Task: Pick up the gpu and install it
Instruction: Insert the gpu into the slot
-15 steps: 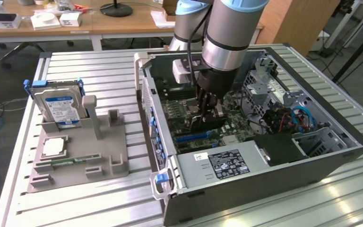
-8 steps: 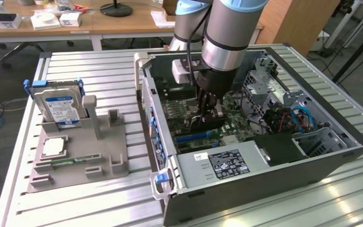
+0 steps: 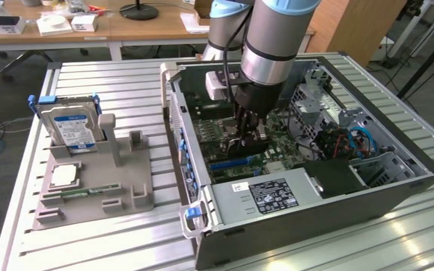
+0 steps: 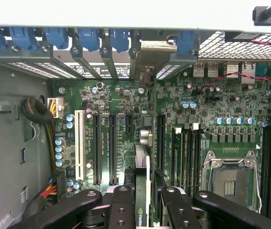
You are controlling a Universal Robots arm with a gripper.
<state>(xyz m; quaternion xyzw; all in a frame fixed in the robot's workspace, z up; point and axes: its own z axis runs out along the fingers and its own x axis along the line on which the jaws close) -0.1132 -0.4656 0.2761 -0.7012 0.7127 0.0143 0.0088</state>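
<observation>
1. My gripper [image 4: 147, 206] is down inside the open computer case [image 3: 315, 226], over the motherboard [image 4: 116, 95]. Its fingers [image 4: 122, 205] are clenched on the gpu [image 4: 147, 164], one on each broad face.

2. The gpu stands on edge in my grip, so I see it as a thin strip between the fingers. Its long axis runs straight away from me toward the rear wall of the case. Its lower edge points at the board.

3. That long axis lies parallel to the black expansion slots [image 4: 97, 148] on the board. One long slot [image 4: 160, 143] sits just beside the card and the others are on its other side. The card hides the board directly beneath it, so I cannot tell whether its edge is touching a slot or hovering just above one.

4. At the far end, the card's metal bracket [image 4: 147, 64] stands against the rear panel. It sits in a gap between the perforated slot covers, under the row of blue clips [image 4: 90, 38]. I judge the card lined up with that opening.

5. Off to one side of the card the empty CPU socket [image 4: 230, 176] sits well apart from it.

6. Outside the case, toward the exterior view's left, a grey holder [image 3: 96, 192] carries the hard drive [image 3: 70, 127] and a square silver chip [image 3: 65, 175]. Both are far from my grip.
</observation>
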